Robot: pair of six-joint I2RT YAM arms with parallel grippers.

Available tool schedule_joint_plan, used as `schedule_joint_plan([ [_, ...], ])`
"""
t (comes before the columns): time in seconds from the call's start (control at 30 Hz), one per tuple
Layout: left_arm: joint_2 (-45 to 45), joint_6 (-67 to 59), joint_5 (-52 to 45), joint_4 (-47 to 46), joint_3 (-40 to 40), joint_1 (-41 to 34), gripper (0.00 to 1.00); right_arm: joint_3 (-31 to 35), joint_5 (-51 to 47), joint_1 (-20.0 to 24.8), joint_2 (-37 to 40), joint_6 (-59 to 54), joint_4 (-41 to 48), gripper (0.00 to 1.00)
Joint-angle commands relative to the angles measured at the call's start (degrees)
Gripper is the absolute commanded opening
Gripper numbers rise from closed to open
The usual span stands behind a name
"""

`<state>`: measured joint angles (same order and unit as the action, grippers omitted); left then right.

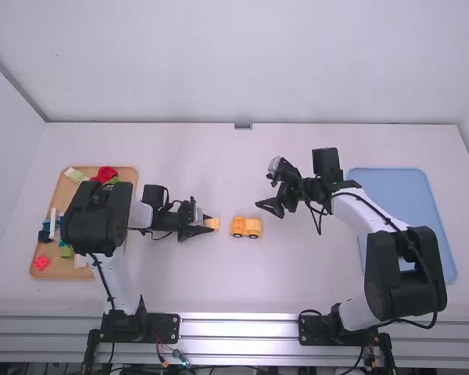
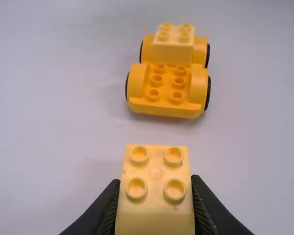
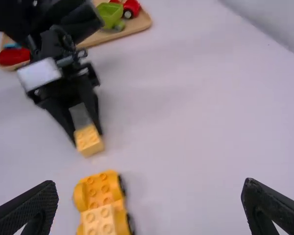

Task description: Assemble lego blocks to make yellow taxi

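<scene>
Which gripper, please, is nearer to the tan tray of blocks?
Left. The left gripper, holding a yellow block, is between the tan tray and the yellow car base; the right gripper is farther away.

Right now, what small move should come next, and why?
Probably the left gripper should bring its yellow block over the bare studs of the toy car. It has the block clamped between its fingers with the studs up, those studs face it uncovered, and the car's far end already bears a pale block.
</scene>
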<state>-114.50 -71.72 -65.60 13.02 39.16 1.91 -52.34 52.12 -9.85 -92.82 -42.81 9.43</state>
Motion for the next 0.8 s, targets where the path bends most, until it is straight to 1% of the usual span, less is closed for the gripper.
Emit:
schedule_joint_plan([
  [0.0, 3.08, 0.66, -2.67, -0.92, 1.14, -0.83, 0.14, -0.61, 0.68, 0.09, 1.77, -10.45, 3.54, 0.99],
  [0.03, 3.39, 2.16, -2.36, -0.94, 1.55, -1.51, 0.15, 0.68, 1.31, 0.07, 1.77, -12.96, 3.54, 0.99],
  [0.07, 3.43, 3.41, -2.38, -0.76, 1.97, -2.05, 0.18, 2.36, 2.19, -0.04, 1.73, -14.53, 2.25, 0.99],
  [0.13, 3.43, 5.44, -2.49, -0.52, 2.64, -3.17, 0.21, 5.22, 3.69, -0.15, 1.55, -15.17, -1.38, 0.99],
  [0.17, 3.43, 5.95, -2.47, -0.55, 3.10, -4.20, 0.21, 8.04, 4.98, -0.55, 1.16, -14.43, -5.90, 0.99],
  [0.2, 3.43, 5.97, -2.54, -0.63, 3.48, -4.96, 0.19, 9.90, 5.40, -0.83, 0.63, -13.05, -9.27, 0.99],
  [0.23, 3.43, 5.95, -2.34, -0.74, 4.04, -6.29, 0.15, 12.37, 5.51, -1.18, -0.20, -10.12, -14.34, 0.98],
  [0.27, 3.43, 5.95, -2.23, -0.74, 4.17, -6.67, 0.15, 13.00, 5.49, -1.22, -0.55, -9.35, -15.78, 0.99],
  [0.3, 3.43, 7.04, -1.20, -0.70, 4.94, -8.28, 0.12, 15.41, 5.29, -1.75, -2.14, -6.03, -21.75, 0.99],
  [0.37, 3.43, 9.55, 2.03, -0.72, 5.75, -10.08, 0.11, 17.59, 5.33, -2.80, -4.96, -3.41, -28.41, 0.99],
  [0.47, 3.43, 12.15, 5.25, -0.68, 6.38, -12.46, 0.09, 19.21, 5.27, -4.24, -9.25, -3.04, -35.32, 0.99],
  [0.53, 3.43, 11.58, 5.01, -0.50, 6.29, -13.81, 0.07, 19.78, 4.98, -5.22, -12.39, -3.28, -39.34, 0.99],
  [0.57, 3.43, 11.37, 5.09, -0.52, 6.27, -14.34, 0.05, 19.93, 4.79, -5.66, -13.79, -3.52, -40.81, 0.98],
  [0.77, 3.41, 11.56, 4.98, -0.59, 6.25, -14.34, 0.04, 20.11, 4.63, -6.25, -20.50, -2.73, -47.76, 0.99],
])
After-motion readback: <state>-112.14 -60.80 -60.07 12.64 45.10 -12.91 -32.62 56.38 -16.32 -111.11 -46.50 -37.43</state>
